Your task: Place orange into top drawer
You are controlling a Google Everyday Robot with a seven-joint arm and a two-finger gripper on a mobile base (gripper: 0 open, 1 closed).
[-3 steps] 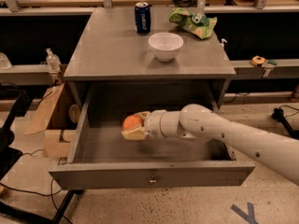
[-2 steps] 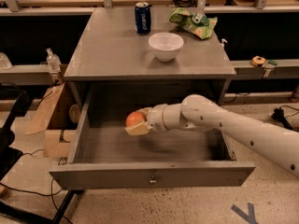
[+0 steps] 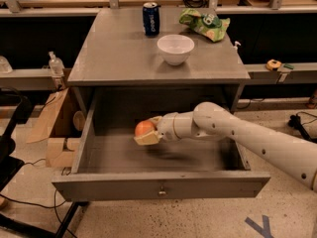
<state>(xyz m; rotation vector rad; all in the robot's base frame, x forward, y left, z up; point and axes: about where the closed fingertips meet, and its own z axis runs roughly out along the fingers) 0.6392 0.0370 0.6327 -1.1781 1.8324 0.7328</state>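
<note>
The top drawer [image 3: 161,186] of a grey cabinet is pulled wide open, its flat front panel with a small metal knob facing me. My gripper [image 3: 147,133] reaches in from the right on a white arm and is opening around the orange [image 3: 144,128]. The fruit is low in the drawer, left of centre. The fingers [image 3: 146,139] wrap the fruit from below and behind, so only its upper left side shows.
On the cabinet top [image 3: 114,58] stand a blue soda can [image 3: 151,18], a white bowl [image 3: 175,48] and a green chip bag [image 3: 205,24]. A cardboard box [image 3: 54,133] sits on the floor to the left. A tape cross [image 3: 262,226] marks the floor at the lower right.
My gripper has moved a little to the right and downward inside the drawer, and is now opening around the orange.
</note>
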